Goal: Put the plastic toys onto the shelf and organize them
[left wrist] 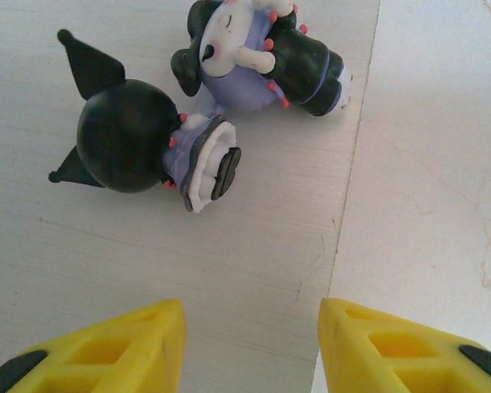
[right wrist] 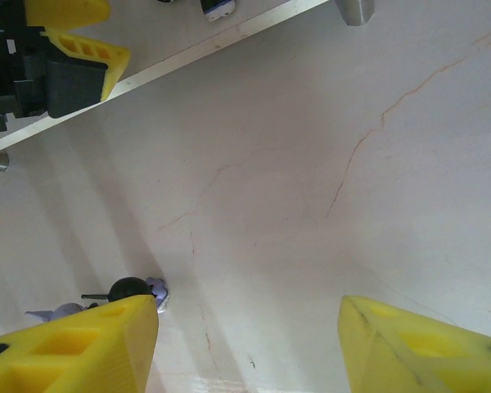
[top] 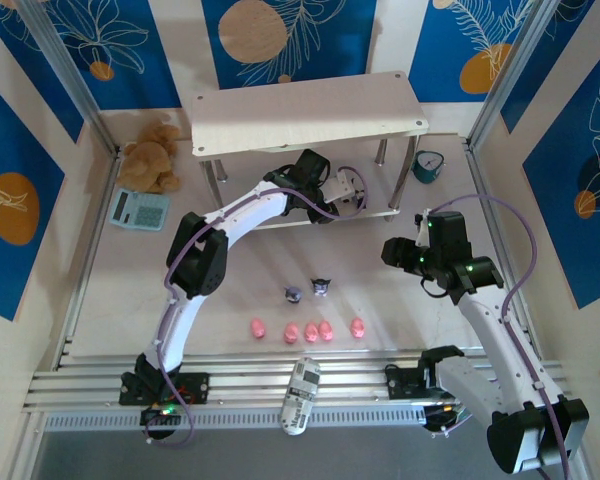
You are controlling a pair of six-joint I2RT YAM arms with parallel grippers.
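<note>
The plastic toys lay in three groups. Nearest, five pink pigs [top: 311, 331] made a loose row across the desk [top: 130, 290], three bunched in the middle and one apart at each end. Just beyond them, two purple-and-white figurines [top: 322, 287] stood side by side on the desk, close together.

To the right of that pair, the right hand [right wrist: 247, 307] hung over bare desk, its yellow fingers [right wrist: 74, 344] spread with nothing between them (one of the desk figurines peeked out just beside a finger in the wrist view).

Farther back stood the shelf [top: 305, 120]. The left arm reached in under its top board to the lower board [left wrist: 106, 270], where the left hand [left wrist: 250, 315] was released, with its fingers apart and empty. Just ahead of those fingers, two other figurines [left wrist: 139, 135] lay tipped on their sides on the lower board. One showed the back of its black head and pointed ears. The second lay face up, close to the board's edge, with the desk beyond that edge. The two were close enough that I could not tell whether they touched.

At the far left, a teddy bear [top: 152, 155] sat beside the shelf, with a teal calculator [top: 140, 209] just nearer. At the far right, a small teal clock [top: 428, 166] stood beside the shelf's leg.
</note>
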